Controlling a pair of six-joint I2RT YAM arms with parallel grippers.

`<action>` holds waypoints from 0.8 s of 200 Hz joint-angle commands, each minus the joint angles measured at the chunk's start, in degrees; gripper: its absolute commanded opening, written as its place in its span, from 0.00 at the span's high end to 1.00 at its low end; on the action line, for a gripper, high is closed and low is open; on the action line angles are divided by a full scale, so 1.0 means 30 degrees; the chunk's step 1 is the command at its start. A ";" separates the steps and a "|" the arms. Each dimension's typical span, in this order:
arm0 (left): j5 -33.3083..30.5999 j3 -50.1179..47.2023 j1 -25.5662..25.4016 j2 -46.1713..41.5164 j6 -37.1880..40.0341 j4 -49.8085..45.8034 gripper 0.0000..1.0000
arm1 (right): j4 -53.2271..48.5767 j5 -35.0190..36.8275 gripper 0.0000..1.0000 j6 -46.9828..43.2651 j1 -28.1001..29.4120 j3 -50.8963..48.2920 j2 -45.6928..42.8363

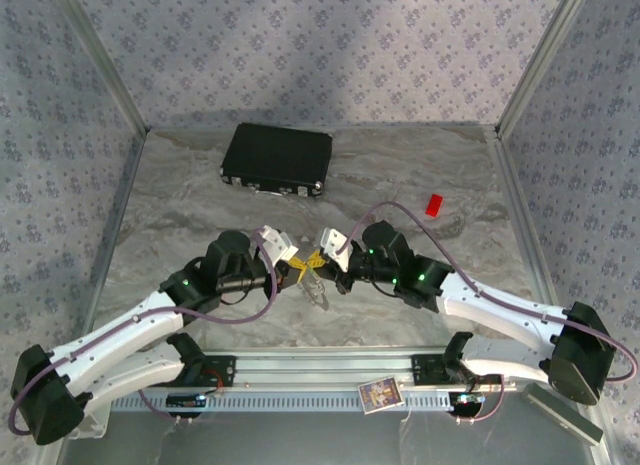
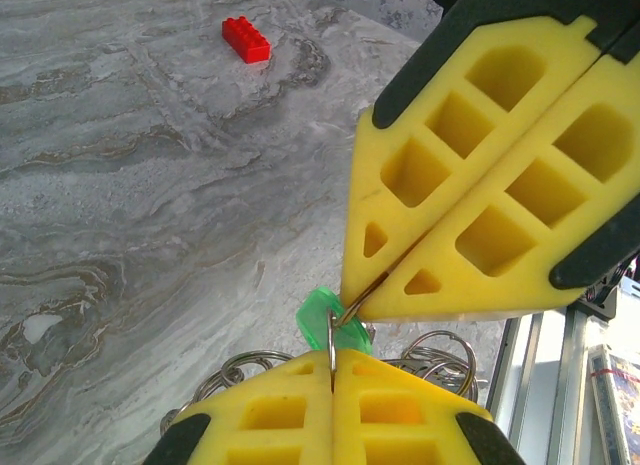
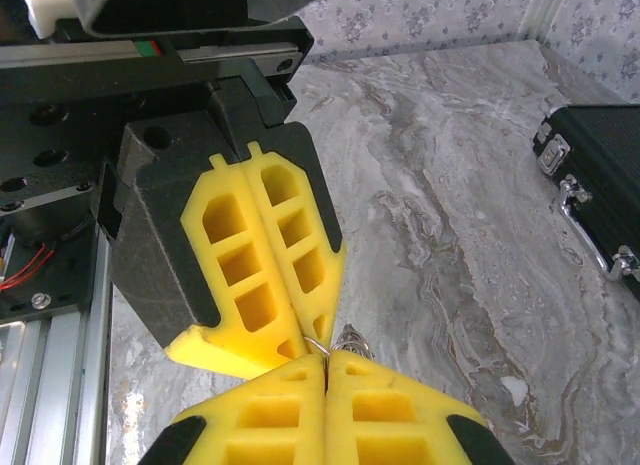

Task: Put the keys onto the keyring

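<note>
Tip to tip over the table, left gripper [image 2: 333, 359] and right gripper [image 3: 325, 357] both clamped on the keyring [image 2: 332, 339] wire, with the green key [image 2: 318, 317] just behind.

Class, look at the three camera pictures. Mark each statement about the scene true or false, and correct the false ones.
1. The left hand and right hand are both shut, tip to tip, on the keyring wire. True.
2. The black case lies open. False: its lid is closed.
3. A green-headed key hangs just behind the meeting fingertips. True.
4. The red block sits on top of the case. False: it lies on the bare table, apart from the case.
</note>
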 commanded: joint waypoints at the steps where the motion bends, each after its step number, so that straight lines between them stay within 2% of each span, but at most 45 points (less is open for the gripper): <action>1: 0.0595 0.0313 -0.0094 -0.0036 0.0309 0.0824 1.00 | 0.0459 0.0717 1.00 -0.0353 0.0170 0.0708 0.0253; 60: 0.0615 0.0320 -0.0123 -0.0010 0.0322 0.0842 1.00 | 0.0056 0.1553 1.00 -0.0503 0.0320 0.0926 0.0610; 108: 0.0639 0.0262 -0.0121 -0.0018 0.0538 0.0842 1.00 | -0.0551 0.4693 1.00 0.0585 0.0353 0.1347 0.0712; 160: -0.0129 0.0137 -0.0108 0.0163 0.1151 0.0755 1.00 | -0.0756 0.6767 1.00 0.3102 0.0631 0.1681 0.0895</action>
